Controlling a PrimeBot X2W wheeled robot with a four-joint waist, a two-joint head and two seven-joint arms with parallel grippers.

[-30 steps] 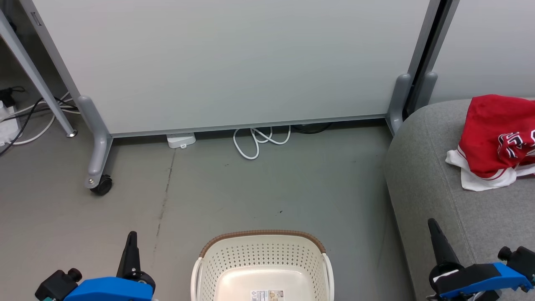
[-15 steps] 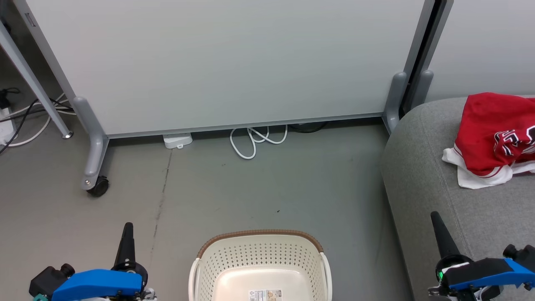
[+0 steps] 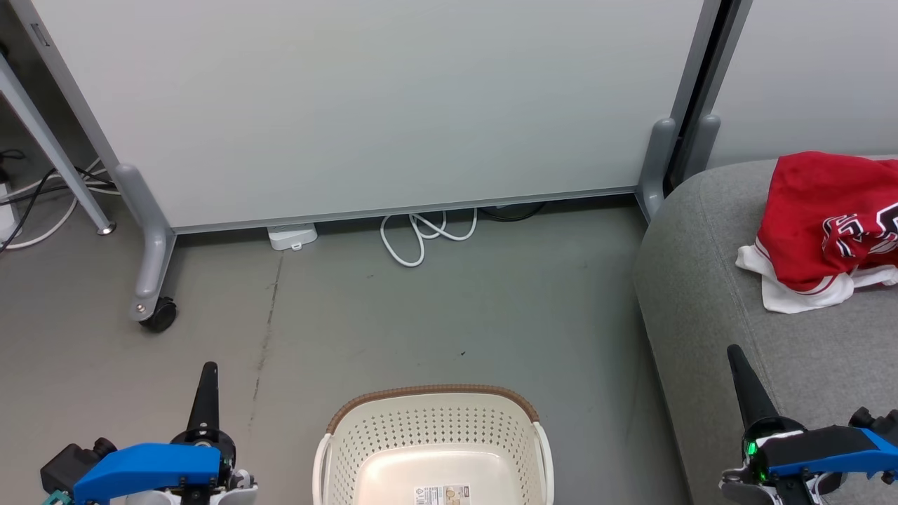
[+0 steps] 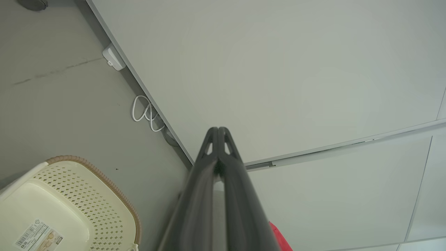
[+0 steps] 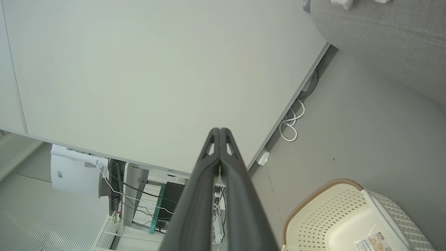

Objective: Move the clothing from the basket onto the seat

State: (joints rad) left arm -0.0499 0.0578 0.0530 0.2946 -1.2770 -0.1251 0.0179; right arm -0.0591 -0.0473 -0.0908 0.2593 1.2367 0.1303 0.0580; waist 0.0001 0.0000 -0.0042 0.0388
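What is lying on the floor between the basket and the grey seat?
Nothing: in the head view only bare grey floor separates the basket from the seat; they do not touch.

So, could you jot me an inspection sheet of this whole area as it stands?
Surface: grey concrete floor, faint crack line.
Job's things: oval cream perforated plastic basket, visible part empty, label inside; red-and-white jersey clothing heaped on the grey fabric seat.
Clutter: small white plastic box by the pale wheeled partition panel.
End effectors: left end effector and right end effector both shut, holding nothing.
Cables: looped white cable under the panel; dark and white cables far left.
Surroundings: that panel; slanted grey metal leg far left.
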